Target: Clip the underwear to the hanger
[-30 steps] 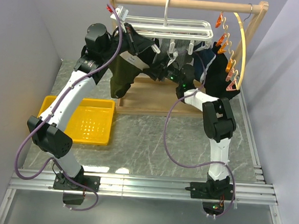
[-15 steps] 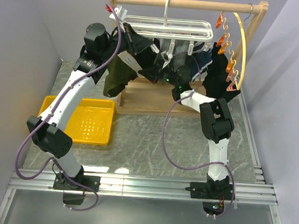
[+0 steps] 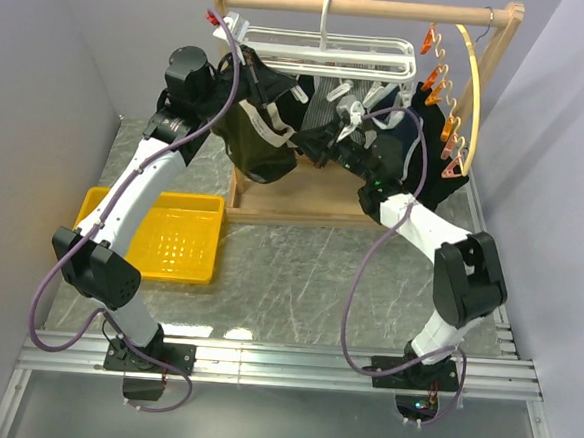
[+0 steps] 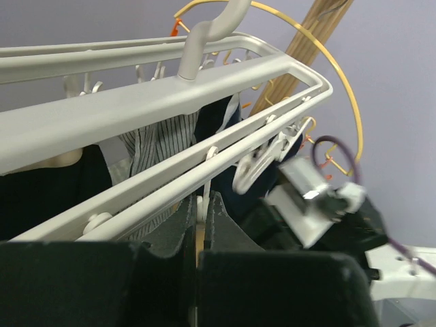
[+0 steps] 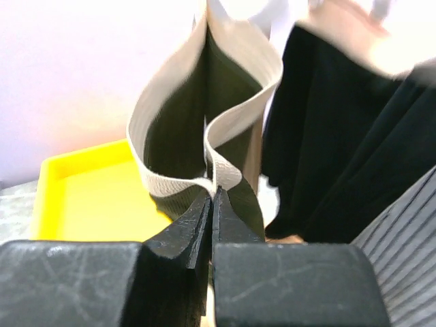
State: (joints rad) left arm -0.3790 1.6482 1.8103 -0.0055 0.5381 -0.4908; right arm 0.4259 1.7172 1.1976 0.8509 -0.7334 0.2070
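The white grid hanger (image 3: 324, 53) hangs by its hook from the wooden rack, with white clips dangling under it. The olive-green underwear (image 3: 260, 147) with its beige waistband hangs below the hanger's left part. My left gripper (image 3: 252, 76) is up at the hanger's left side. In the left wrist view it (image 4: 199, 202) is shut on a white clip just under the hanger frame (image 4: 136, 109). My right gripper (image 3: 313, 140) is shut on the waistband and holds it out to the right. In the right wrist view it (image 5: 212, 194) pinches the waistband of the underwear (image 5: 170, 136).
A wooden rack (image 3: 367, 6) carries the hanger and a curved yellow hoop with orange clips (image 3: 472, 81). A black garment (image 3: 431, 169), a navy one (image 3: 404, 117) and a striped one (image 3: 333, 92) hang at the right. A yellow tray (image 3: 185, 237) lies at the left.
My right arm has swung its elbow out to the right and drawn the waistband up and rightward. The underwear, which hung straight down, is now lifted and spread. The left gripper stays at the hanger.
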